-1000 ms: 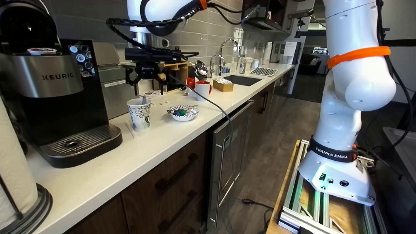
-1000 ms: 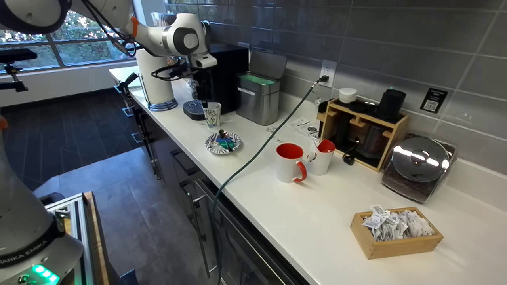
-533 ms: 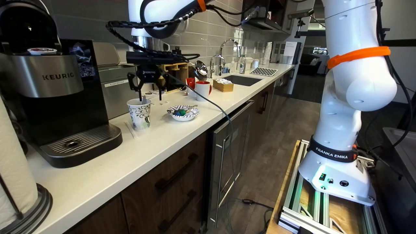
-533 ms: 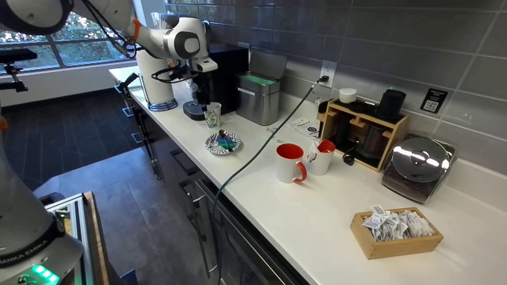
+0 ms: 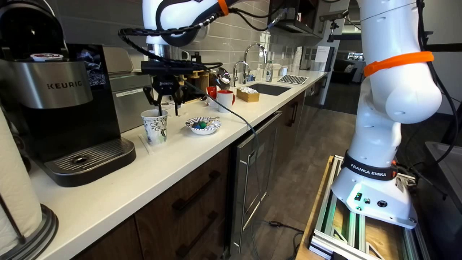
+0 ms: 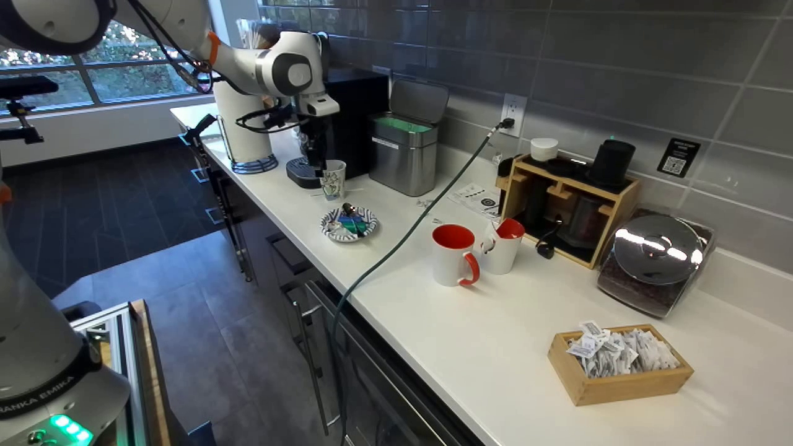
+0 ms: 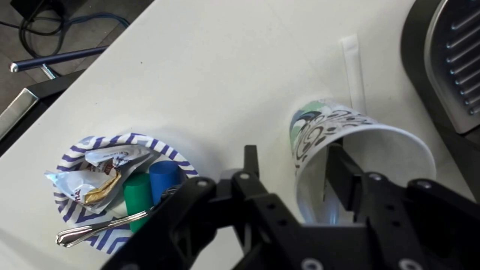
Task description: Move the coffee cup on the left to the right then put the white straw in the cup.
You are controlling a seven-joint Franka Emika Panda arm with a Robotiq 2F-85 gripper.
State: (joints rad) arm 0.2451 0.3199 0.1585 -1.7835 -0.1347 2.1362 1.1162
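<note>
In an exterior view I have the coffee cup (image 5: 155, 130) standing upright on the surface (image 5: 144, 169), with nothing clamped on it. By the wrist view's clock, it sits toward 3 o'clock of my gripper (image 7: 291, 150), whose fingers are apart: one over or just inside the cup's mouth, the other outside its 9 o'clock wall. How deep the inner one reaches I can't tell. I take it I'm straddling the wall so a pinch won't crush the whole cup, readying the move right; a one-sided hold could let it tilt. The white straw (image 7: 353, 73) lies flat at the cup's 12 o'clock, its near end hidden, handy, I'd say, for the second half. Farther out, the drip tray (image 7: 412, 52) shows around 1 o'clock, and the patterned dish (image 7: 129, 139) at 9 leaves my outer finger room.
</note>
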